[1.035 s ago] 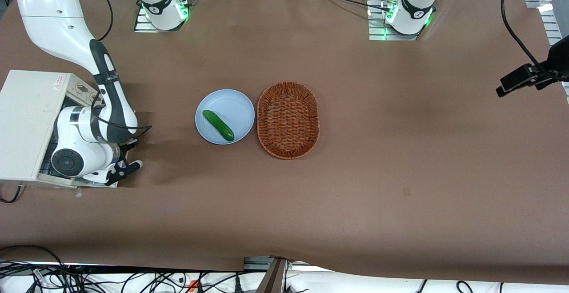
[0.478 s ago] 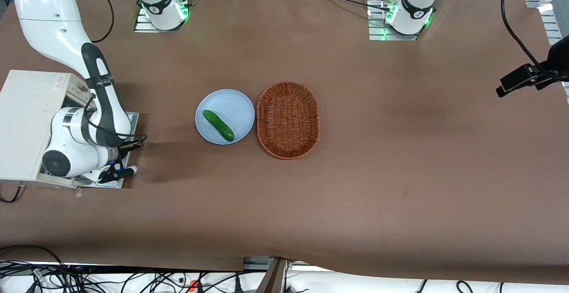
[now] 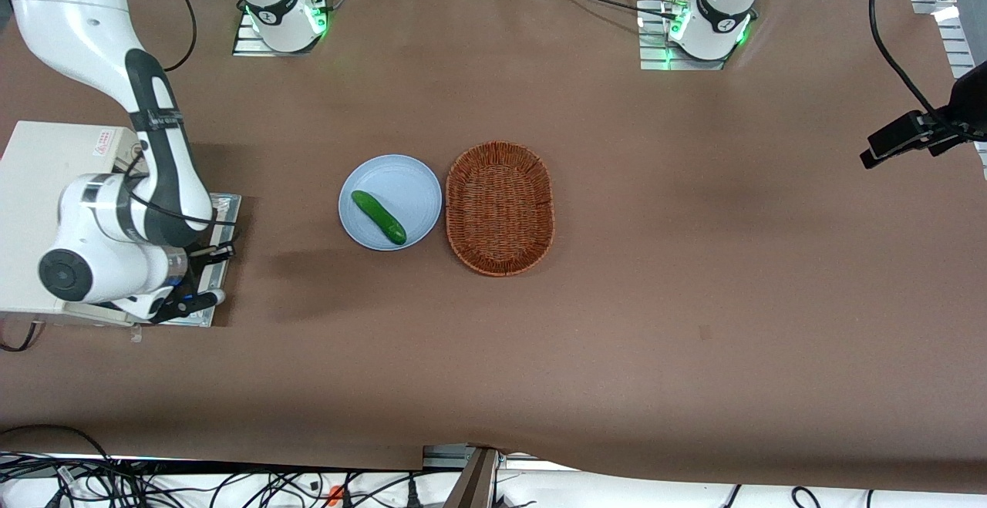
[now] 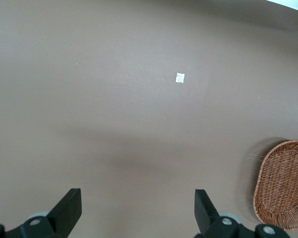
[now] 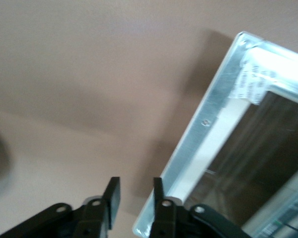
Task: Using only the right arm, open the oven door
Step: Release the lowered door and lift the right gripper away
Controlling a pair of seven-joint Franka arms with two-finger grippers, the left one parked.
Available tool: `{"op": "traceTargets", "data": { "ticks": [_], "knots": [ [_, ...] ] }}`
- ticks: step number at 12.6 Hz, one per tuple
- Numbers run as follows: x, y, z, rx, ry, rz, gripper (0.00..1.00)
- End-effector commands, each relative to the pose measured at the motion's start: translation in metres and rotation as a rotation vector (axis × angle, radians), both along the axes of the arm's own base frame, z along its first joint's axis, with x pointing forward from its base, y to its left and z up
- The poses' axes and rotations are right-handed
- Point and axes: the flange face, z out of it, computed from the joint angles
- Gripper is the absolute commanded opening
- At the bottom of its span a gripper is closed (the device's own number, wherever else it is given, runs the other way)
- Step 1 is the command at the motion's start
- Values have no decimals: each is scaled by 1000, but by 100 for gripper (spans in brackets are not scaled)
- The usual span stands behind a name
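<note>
Pincer (image 5: 133, 196), fingers slightly apart, hovers seemingly just above the lowered oven door's (image 5: 216, 114) edge.

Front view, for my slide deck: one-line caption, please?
Shiny metal-lined oven door lies folded down on the brown table; the right arm's black gripper hovers over its corner.

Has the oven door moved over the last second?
Yes. The oven door has dropped flat onto the table, its edge reaching toward the blue plate. The tool sits above the door's corner, fingers slightly apart.
</note>
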Motion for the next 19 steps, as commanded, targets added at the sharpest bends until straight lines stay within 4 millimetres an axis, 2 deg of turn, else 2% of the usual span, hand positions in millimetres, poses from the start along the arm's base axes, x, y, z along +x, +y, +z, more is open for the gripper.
{"op": "traceTargets", "data": {
  "ticks": [1, 2, 4, 5, 6, 8, 10, 15, 18, 19],
  "knots": [
    [3, -8, 48, -2, 13, 70, 100],
    [7, -15, 67, -3, 11, 59, 100],
    [4, -21, 89, -14, 40, 36, 100],
    [0, -27, 115, -28, 12, 3, 100],
    [-4, -30, 130, -36, -4, -34, 100],
    [-18, -30, 171, -45, -53, -103, 100],
    [-40, -30, 202, -42, -86, -139, 100],
    [-103, -38, 260, -34, -163, -216, 100],
    [-117, -40, 290, -44, -189, -248, 100],
    [-117, -38, 294, -59, -198, -281, 100]
  ]
}}
